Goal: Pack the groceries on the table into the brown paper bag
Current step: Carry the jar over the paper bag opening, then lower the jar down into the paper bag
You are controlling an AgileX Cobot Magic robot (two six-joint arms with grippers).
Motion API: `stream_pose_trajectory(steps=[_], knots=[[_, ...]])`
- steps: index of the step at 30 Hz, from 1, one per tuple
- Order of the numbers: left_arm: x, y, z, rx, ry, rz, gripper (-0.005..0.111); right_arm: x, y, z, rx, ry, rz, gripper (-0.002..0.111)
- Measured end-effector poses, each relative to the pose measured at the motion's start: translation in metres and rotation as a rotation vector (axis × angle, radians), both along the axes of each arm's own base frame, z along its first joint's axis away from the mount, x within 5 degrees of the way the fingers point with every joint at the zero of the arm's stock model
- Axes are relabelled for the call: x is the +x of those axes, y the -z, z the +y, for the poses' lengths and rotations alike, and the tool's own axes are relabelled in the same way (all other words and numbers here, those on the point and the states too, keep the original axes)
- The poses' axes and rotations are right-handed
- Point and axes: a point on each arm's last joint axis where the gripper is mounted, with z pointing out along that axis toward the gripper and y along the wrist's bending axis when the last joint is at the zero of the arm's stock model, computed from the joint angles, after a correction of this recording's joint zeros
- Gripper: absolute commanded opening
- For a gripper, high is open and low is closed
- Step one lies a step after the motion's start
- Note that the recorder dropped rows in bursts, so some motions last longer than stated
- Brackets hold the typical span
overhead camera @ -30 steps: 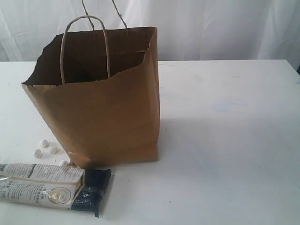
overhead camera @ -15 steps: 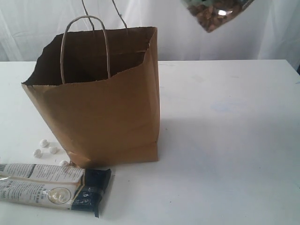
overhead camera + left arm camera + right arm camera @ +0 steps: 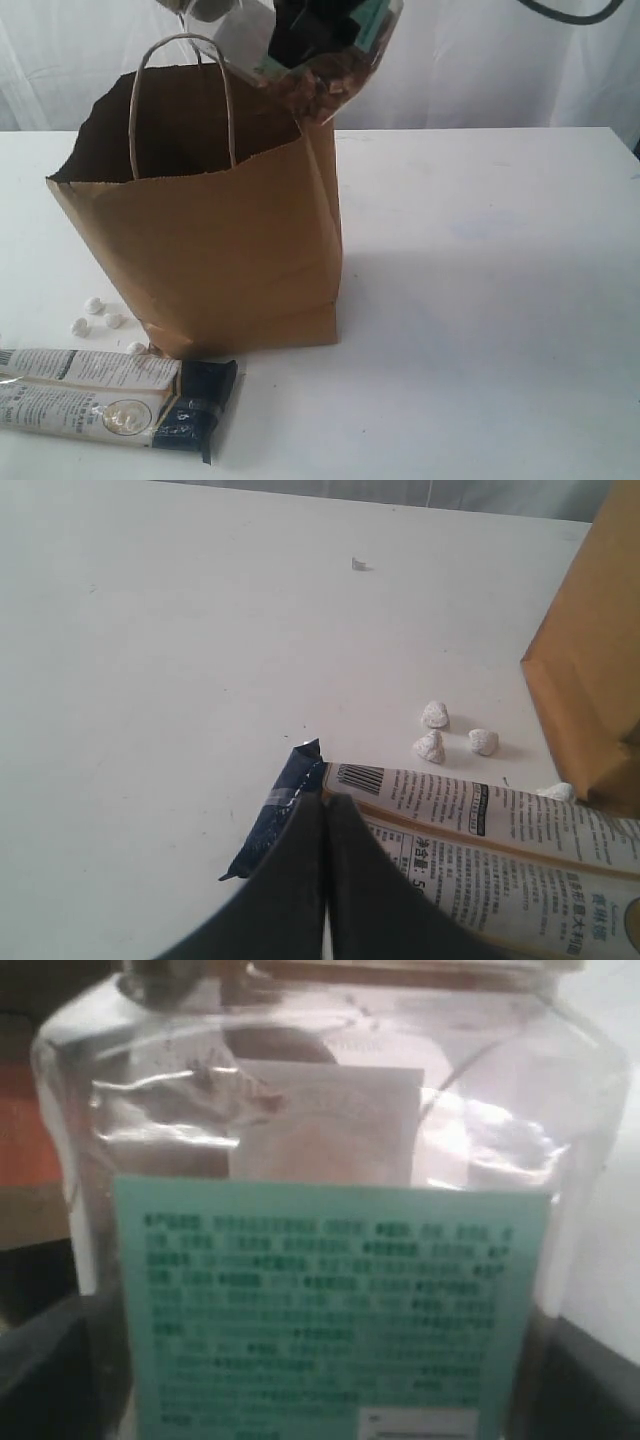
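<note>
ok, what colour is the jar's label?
Jar label: mint green with dark print; best in right wrist view.

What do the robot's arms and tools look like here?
The left tool has two smooth, matte black fingers that taper toward the tips. The right tool is black too, its fingers showing only as dark blocky edges. A black cable curves along the top of the exterior view. No markings or arm links are visible.
</note>
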Motion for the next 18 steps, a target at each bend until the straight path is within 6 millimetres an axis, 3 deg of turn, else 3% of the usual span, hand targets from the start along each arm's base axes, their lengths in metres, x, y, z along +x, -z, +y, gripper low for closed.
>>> stream_pose_trajectory(steps=[5,11,14,18], knots=[[0.0,0.0,0.0,0.0,0.0,0.0,0.0,-0.003,-0.008,0.014,0.052,-0.074,-0.088,0.0],[0.0,0.0,0.0,0.0,0.0,0.0,0.0,-0.023,-0.018,0.041,0.176,-0.25,-0.116,0.0],[0.0,0.0,0.0,0.0,0.0,0.0,0.0,-0.028,-0.015,0.049,0.181,-0.289,-0.1,0.0],[0.0,0.0,0.0,0.0,0.0,0.0,0.0,-0.019,0.003,0.049,0.065,-0.263,-0.062,0.0]])
